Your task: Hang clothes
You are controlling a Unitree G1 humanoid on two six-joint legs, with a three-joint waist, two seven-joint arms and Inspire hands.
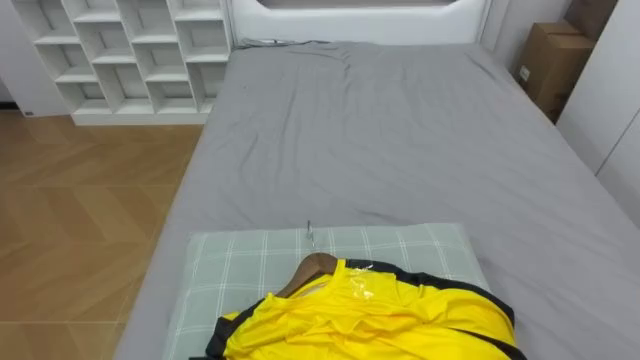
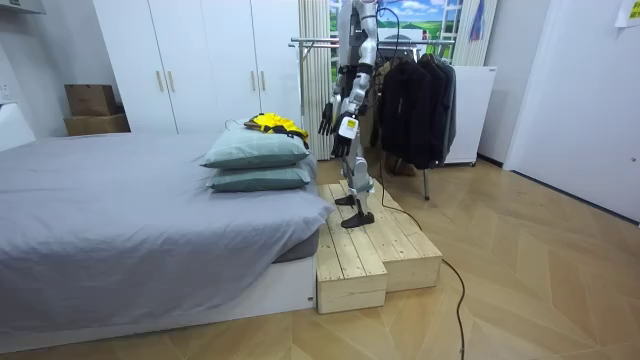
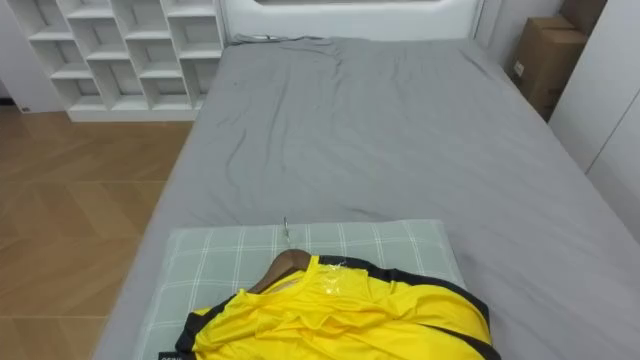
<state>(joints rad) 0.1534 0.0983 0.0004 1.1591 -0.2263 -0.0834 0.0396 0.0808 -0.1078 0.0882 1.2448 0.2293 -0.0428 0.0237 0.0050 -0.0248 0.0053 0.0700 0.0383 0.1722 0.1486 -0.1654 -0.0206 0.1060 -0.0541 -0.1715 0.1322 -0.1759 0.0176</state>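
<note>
A yellow shirt with dark trim point(image 1: 370, 315) lies on a wooden hanger point(image 1: 310, 268), whose metal hook point(image 1: 310, 232) points toward the bed's head. Both rest on a pale green checked pillow point(image 1: 250, 260) at the near end of the grey bed point(image 1: 400, 130). In the room view the shirt point(image 2: 275, 124) tops two stacked pillows point(image 2: 255, 150). I stand upright on a wooden platform point(image 2: 370, 250) at that end of the bed. My left hand point(image 2: 345, 140) and right hand point(image 2: 326, 118) hang by my hips with relaxed fingers, holding nothing, a short way from the shirt.
Behind me a clothes rack point(image 2: 330, 42) carries several dark garments point(image 2: 415, 100). A white cubby shelf point(image 1: 130, 50) stands left of the bed. Cardboard boxes point(image 1: 550, 60) and a white wardrobe point(image 1: 610, 90) are on its right. Wood floor point(image 1: 70, 230) runs along the left.
</note>
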